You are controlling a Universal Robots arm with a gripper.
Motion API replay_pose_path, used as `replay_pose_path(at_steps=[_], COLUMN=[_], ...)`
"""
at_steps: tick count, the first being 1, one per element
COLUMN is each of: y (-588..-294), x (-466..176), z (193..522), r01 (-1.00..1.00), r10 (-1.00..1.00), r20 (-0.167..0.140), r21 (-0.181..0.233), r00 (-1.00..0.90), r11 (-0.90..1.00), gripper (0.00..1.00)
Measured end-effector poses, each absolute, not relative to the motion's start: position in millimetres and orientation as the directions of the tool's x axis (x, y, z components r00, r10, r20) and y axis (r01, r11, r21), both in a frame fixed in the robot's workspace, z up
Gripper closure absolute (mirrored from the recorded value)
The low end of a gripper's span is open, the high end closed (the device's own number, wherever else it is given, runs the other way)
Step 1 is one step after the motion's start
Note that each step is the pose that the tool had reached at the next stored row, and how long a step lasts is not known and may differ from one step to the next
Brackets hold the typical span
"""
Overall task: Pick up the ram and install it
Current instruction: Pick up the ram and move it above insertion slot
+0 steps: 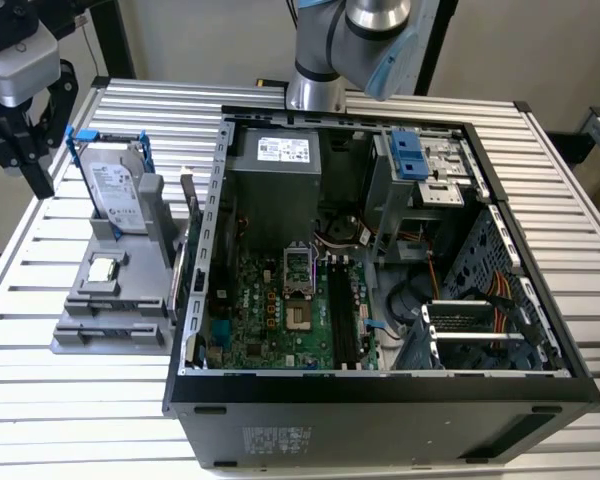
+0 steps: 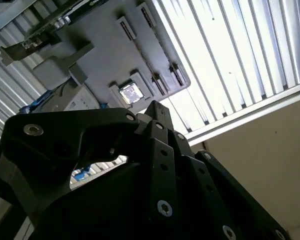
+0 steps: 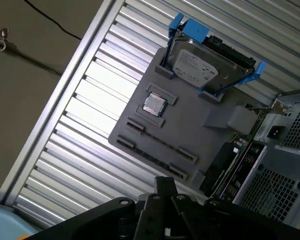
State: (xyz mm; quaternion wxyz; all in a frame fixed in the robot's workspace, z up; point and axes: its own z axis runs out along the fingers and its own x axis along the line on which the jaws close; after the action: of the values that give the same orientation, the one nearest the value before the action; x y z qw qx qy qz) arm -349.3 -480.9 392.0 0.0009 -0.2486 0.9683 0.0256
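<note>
**Tool.** The black, matte tool hangs above the tabletop's corner at the exterior view's left, apart from the grey fixture. Whether it is released or clenched cannot be told. It grasps nothing visible.

**Tabletop.** Ribbed aluminium profile with long parallel grooves and a bright, reflective finish.

**Fixture.** A flat, moulded grey plastic plate with raised slotted holders.
- The hard drive has a silver metal face and stands tilted in a blue plastic bracket at the plate's far end.
- The processor chip is small, square and silver, and sits flat in a shallow square recess.

**Ram.** In the first wrist view, a long, thin, dark strip stands on edge between two slotted holders, just beside the processor chip. It appears to be the ram, resting in the fixture and well apart from the tool.

**Computer case.** The black sheet-metal case lies open on its side, just beside the fixture.
- The green motherboard lies flat inside it.
- The long, narrow black memory slots run side by side across the board.

**Arm.** The grey, cylindrical arm base rises behind the case.
</note>
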Motion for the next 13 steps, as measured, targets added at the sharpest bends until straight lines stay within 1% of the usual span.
replay_pose_path(at_steps=[13], y=[-480.9], x=[-349.3], z=[392.0], r01=[-0.551], r10=[-0.551], r20=[-0.014], r21=[0.049], r00=[-0.834], r11=[0.833], gripper=[1.00])
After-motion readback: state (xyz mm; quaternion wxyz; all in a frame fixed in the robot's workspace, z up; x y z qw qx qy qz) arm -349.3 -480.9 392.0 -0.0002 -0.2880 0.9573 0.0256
